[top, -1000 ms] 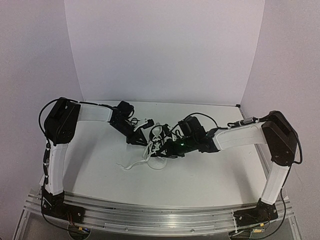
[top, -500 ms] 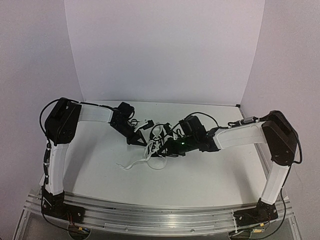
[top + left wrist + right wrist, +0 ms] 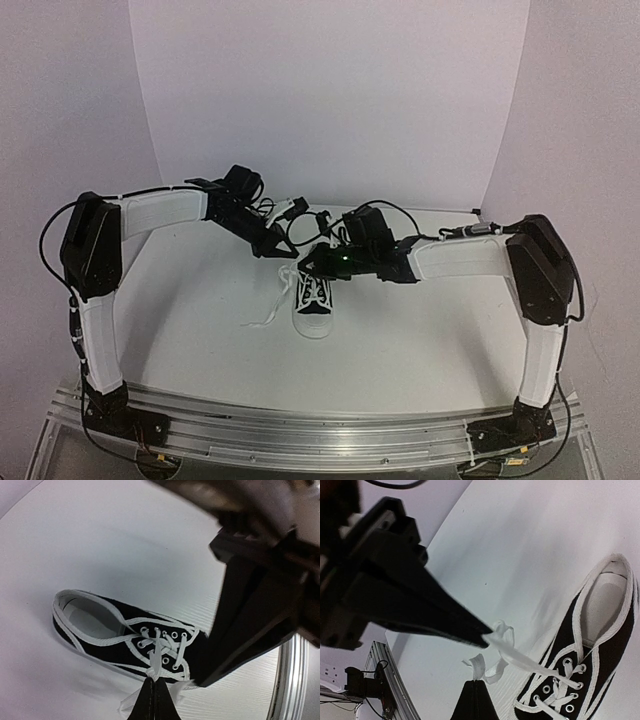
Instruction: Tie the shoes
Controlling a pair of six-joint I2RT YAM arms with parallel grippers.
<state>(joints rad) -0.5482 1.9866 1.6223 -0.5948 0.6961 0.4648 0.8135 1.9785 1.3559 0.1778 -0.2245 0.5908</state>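
Left end effector [image 3: 152, 700]: tips pinched fully together on one lace [image 3: 154, 671], strand running straight from eyelets up to it. Right end effector [image 3: 477, 700]: likewise clamped, on other lace [image 3: 480, 666], which hangs in slack loop. Black sneaker [image 3: 315, 300] on table [image 3: 200, 330] just below both tips, toe toward arm bases. Both ends held above shoe with tips close together, likely so strands can be crossed into knot.

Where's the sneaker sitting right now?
In the top view the sneaker lies mid-way across the table, toe toward the near edge. The left gripper and right gripper are above the shoe, each shut on a lace.
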